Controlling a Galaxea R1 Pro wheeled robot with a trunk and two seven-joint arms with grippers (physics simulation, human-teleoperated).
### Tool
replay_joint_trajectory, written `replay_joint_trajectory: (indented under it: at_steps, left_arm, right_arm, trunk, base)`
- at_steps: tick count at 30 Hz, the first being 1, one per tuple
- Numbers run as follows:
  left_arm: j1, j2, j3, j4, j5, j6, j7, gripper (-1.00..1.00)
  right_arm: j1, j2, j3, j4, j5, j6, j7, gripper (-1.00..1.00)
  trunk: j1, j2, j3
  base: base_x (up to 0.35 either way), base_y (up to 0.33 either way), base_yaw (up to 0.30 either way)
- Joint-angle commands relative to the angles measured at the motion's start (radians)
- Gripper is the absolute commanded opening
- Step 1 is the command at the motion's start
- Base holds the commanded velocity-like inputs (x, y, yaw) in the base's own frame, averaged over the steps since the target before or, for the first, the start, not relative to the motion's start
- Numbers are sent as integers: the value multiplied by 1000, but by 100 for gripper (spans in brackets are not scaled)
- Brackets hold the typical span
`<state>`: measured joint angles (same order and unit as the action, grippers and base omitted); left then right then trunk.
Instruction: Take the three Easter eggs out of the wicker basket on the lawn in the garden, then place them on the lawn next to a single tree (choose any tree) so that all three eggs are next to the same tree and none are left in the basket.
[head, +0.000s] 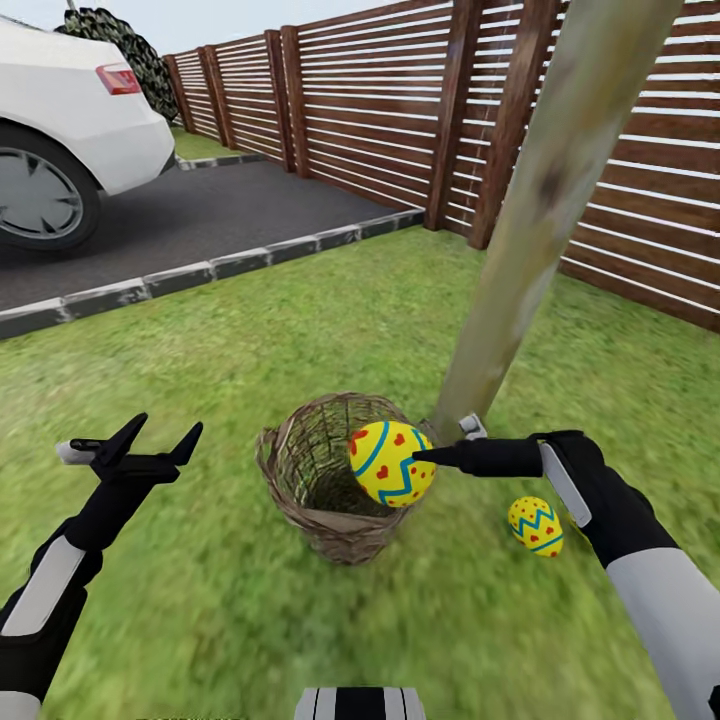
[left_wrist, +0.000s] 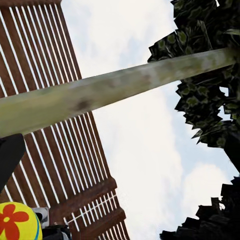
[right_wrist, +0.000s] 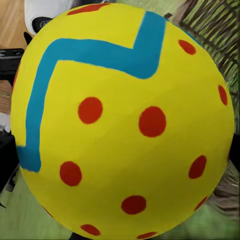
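The brown wicker basket stands on the lawn close to the base of the tree. My right gripper is shut on a yellow Easter egg with blue zigzags and red hearts, held over the basket's right rim. Up close in the right wrist view, that egg has the basket's weave behind it. A second egg lies on the grass right of the trunk's foot. The visible part of the basket's inside is bare. My left gripper hangs open to the left of the basket. The left wrist view catches the trunk and an egg.
A brown slatted fence runs behind the tree. A white car is parked on the dark driveway, edged with grey stones. Open grass lies in front of and left of the basket.
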<state>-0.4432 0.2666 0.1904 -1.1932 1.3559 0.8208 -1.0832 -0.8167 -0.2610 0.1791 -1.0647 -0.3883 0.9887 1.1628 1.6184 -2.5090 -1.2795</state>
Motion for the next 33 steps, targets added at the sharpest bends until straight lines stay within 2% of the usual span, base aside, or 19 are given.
replay_joint_trajectory:
  at_steps: [1,13,17,18,20,24,26,28,29,30,33]
  left_arm:
    - [0,0,0,0,5,6,0,100]
    - [1,-1,0,0,5,6,0,100]
    - [1,-31,-2,0,4,5,4,100]
    - [1,-37,-11,0,3,5,5,100]
    - [1,-40,-56,-1,3,5,6,100]
    - [1,-41,-77,-1,3,5,8,100]
    - [1,-41,-78,-1,3,4,9,100]
    - [1,-40,-78,0,3,4,9,100]
    - [1,-41,-78,0,3,3,9,100]
    - [1,-41,-78,0,3,3,9,100]
    - [1,-41,-78,0,3,2,9,100]
  right_arm:
    - [1,-2,1,5,-3,4,1,-100]
    - [7,-3,-1,37,-2,3,-9,-100]
    - [7,-3,-1,40,-1,2,-11,-100]
    - [7,-3,-1,42,-1,2,-11,-100]
    - [7,-3,-2,64,-1,0,-12,-100]
    - [7,-3,-3,83,1,-46,-17,-100]
    - [7,-4,-35,103,7,-62,-53,-100]
    - [7,-8,-124,99,12,-72,-142,-100]
    - [7,-23,-170,96,15,-73,-190,-100]
    - [7,-41,-194,95,16,-74,-231,-100]
    - [7,-58,-211,89,18,-77,-330,-100]
  trunk:
    - [-1,0,0]
    - [-1,0,14]
    - [-1,0,19]
    - [-1,0,20]
    - [-1,0,22]
    - [-1,0,27]
    - [-1,0,29]
    - [-1,0,31]
    - [-1,0,32]
    - [-1,0,33]
    - [-1,0,36]
  base:
    - [-124,0,-208]
    - [-8,0,-223]
    - [0,0,-235]
    - [0,0,-237]
    - [0,0,-237]
    - [0,0,-237]
    - [0,0,-237]
    - [0,0,-237]
    - [0,0,-237]
    - [0,0,-237]
    - [0,0,-237]
